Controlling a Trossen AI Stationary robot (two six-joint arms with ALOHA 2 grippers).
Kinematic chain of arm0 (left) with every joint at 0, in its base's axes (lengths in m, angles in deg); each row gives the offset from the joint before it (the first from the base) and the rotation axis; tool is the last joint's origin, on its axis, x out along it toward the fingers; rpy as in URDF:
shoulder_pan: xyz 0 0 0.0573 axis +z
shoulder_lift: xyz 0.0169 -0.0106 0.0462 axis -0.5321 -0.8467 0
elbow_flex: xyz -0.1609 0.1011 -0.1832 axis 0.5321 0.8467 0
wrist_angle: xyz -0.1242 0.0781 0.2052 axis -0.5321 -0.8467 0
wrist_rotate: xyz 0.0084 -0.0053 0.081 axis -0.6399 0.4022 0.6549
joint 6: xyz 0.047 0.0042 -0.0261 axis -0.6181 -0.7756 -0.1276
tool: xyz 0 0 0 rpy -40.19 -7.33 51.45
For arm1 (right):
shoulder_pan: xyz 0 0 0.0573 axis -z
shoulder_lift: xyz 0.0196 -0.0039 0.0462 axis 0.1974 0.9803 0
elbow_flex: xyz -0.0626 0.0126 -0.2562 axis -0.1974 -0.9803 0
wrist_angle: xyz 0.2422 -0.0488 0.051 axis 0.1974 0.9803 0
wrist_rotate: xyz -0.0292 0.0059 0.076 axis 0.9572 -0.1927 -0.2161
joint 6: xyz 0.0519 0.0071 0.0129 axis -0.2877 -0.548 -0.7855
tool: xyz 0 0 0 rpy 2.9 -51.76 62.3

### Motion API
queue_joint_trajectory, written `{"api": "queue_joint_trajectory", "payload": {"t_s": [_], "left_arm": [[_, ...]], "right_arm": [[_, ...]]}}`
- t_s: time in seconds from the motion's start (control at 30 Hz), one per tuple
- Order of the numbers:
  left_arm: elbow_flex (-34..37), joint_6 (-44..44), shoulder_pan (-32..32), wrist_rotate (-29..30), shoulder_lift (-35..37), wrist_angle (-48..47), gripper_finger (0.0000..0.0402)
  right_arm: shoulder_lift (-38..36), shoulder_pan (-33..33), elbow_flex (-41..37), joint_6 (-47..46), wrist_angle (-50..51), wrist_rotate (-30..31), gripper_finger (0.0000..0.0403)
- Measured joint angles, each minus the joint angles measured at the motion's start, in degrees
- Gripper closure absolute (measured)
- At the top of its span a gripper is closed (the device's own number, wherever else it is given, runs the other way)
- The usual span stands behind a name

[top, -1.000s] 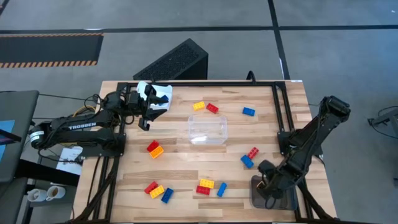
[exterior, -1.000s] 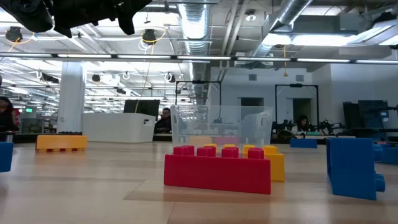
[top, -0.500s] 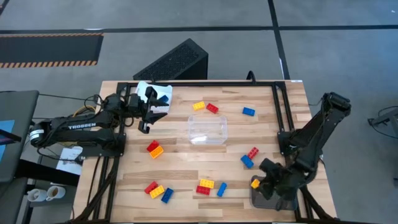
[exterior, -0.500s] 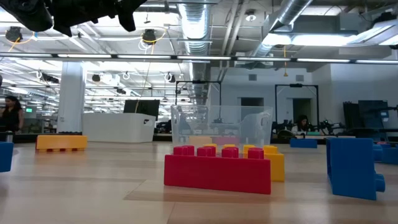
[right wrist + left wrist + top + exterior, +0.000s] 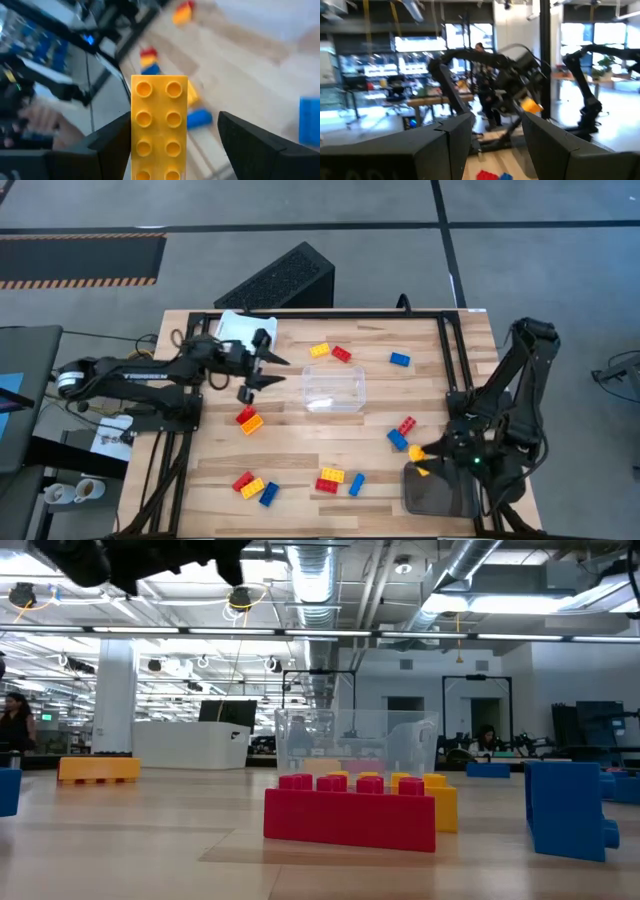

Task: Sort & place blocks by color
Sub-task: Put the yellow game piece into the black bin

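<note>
Red, blue and yellow-orange studded blocks lie scattered on the wooden table, among them a red and orange pair [image 5: 247, 419], a near cluster [image 5: 333, 479] and a blue one [image 5: 397, 440]. My right gripper [image 5: 420, 461] hovers by the grey tray's [image 5: 445, 495] far left corner, open, with a yellow block [image 5: 159, 125] on one finger. My left gripper [image 5: 272, 372] hangs open above the table between the white tray [image 5: 240, 326] and the clear tray [image 5: 334, 388]; its fingers [image 5: 455, 145] frame nothing. My right gripper carries the yellow block on its left finger, clear of the right one, with the block's studded face [image 5: 159, 100] turned to the wrist camera. The block's free end sticks out past the fingertips. The place of contact lies below the picture's edge. The block is lifted clear of table and tray.
The clear tray stands mid-table, with yellow [image 5: 319, 350], red [image 5: 341, 354] and blue [image 5: 400, 360] blocks beyond it. In the low view a red block [image 5: 350, 810] and a blue block [image 5: 565, 810] sit close in front. A black frame rail [image 5: 445, 360] runs along the table's right side.
My right gripper has risen from over the grey tray and moved toward the table's far and left side, carrying the yellow block, which now shows beside the tray's corner. My left gripper has swung from beside the white tray toward the clear tray, turning as it went.
</note>
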Motion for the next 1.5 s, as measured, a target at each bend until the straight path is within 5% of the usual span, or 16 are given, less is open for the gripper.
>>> {"api": "queue_joint_trajectory", "payload": {"t_s": [0.3,0.67,0.9,1.07,1.5], "left_arm": [[-9.18,-0.67,-3.60,0.00,-15.53,-0.05,0.0236],[-11.69,-0.59,-3.77,0.16,-19.03,-0.38,0.0215],[-11.69,-0.65,-3.77,0.16,-18.99,-1.10,0.0195],[-11.69,-0.65,-3.77,0.45,-18.99,-1.89,0.0191],[-11.67,-0.61,-3.74,0.58,-18.97,-3.10,0.0191]], "right_arm": [[-1.59,1.30,0.00,0.99,2.05,13.01,0.0097],[-1.53,15.23,-0.01,0.64,3.66,13.50,0.0062],[-1.53,28.68,0.00,5.22,3.69,7.94,0.0009],[-1.09,35.61,-0.01,7.55,3.69,3.17,0.0012],[-1.11,41.19,0.00,13.39,2.70,-9.86,0.0012]]}}
